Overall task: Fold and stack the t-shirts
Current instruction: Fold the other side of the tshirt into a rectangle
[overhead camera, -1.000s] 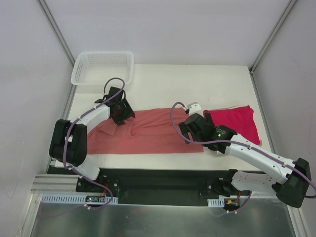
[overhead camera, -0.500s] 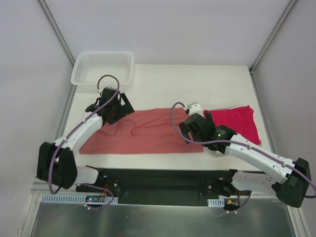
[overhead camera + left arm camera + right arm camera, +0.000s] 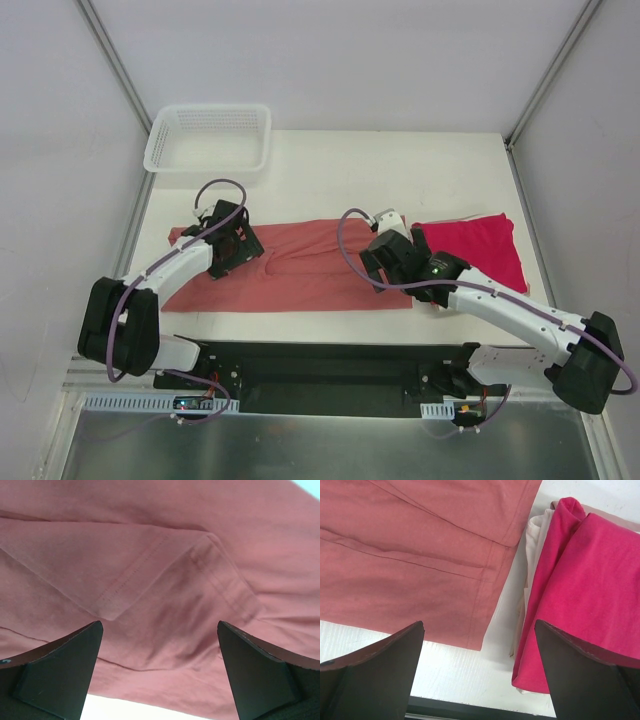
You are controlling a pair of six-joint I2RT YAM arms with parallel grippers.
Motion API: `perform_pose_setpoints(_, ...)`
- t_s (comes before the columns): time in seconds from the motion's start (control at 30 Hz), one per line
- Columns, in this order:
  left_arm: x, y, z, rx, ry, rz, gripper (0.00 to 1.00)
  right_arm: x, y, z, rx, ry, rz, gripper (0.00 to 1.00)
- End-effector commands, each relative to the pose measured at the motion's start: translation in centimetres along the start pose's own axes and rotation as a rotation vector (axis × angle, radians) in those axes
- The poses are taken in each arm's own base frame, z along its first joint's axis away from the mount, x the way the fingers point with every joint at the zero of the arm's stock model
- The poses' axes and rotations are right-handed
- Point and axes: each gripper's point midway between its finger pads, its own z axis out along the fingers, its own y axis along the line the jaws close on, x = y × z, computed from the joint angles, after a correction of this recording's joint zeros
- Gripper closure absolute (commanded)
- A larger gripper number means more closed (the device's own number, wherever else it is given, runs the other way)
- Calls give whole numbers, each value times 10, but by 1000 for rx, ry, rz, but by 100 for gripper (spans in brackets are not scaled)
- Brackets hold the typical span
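The salmon-pink t-shirt [image 3: 300,268] lies flat in a long strip across the middle of the table. My left gripper [image 3: 236,250] hovers open over its left part. In the left wrist view [image 3: 160,670] the shirt [image 3: 165,605] fills the frame, with a folded sleeve flap [image 3: 120,570] between the spread jaws. The crimson-magenta t-shirt [image 3: 478,250] lies folded at the right. My right gripper [image 3: 398,268] is open and empty over the pink shirt's right end. In the right wrist view [image 3: 480,672] the pink hem [image 3: 420,565] is on the left and the magenta shirt [image 3: 590,590] on the right.
A white mesh basket [image 3: 210,109] stands at the back left. A pale cloth layer [image 3: 536,535] shows under the magenta shirt's edge. The table's dark near edge [image 3: 470,712] runs just below the shirts. Bare white table [image 3: 380,170] lies behind them.
My left gripper has swung back and then come nearer over the pink shirt. The shirt's left end now lies spread flatter and farther left. The right gripper has barely shifted.
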Motion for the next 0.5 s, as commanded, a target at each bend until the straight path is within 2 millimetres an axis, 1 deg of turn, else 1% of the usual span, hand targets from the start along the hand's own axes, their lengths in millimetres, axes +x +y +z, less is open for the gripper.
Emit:
perform_pose_setpoints(0.0,-11,7,8,-79,-42,-31,1,-1,-5,3,18,-7,-2,3)
perform_pose_setpoints(0.1,-18,3,13,-92,-49,-28,1,-1,-4,4,22,-2,-6,3)
perform_pose_setpoints(0.23,-23,11,25,-149,-44,-46,1,0,-5,6,30,8,-12,3)
perform_pose_setpoints(0.27,-27,17,30,-171,-40,-65,1,1,-6,7,36,13,-15,3)
perform_pose_setpoints(0.37,-40,22,32,-186,-55,-95,1,2,-7,6,40,14,-13,3)
perform_pose_setpoints(0.4,-51,22,31,-184,-72,-110,1,2,-6,5,35,15,-13,3)
perform_pose_setpoints(0.47,-65,23,29,-184,-99,-109,1,2,-5,6,29,19,-11,3)
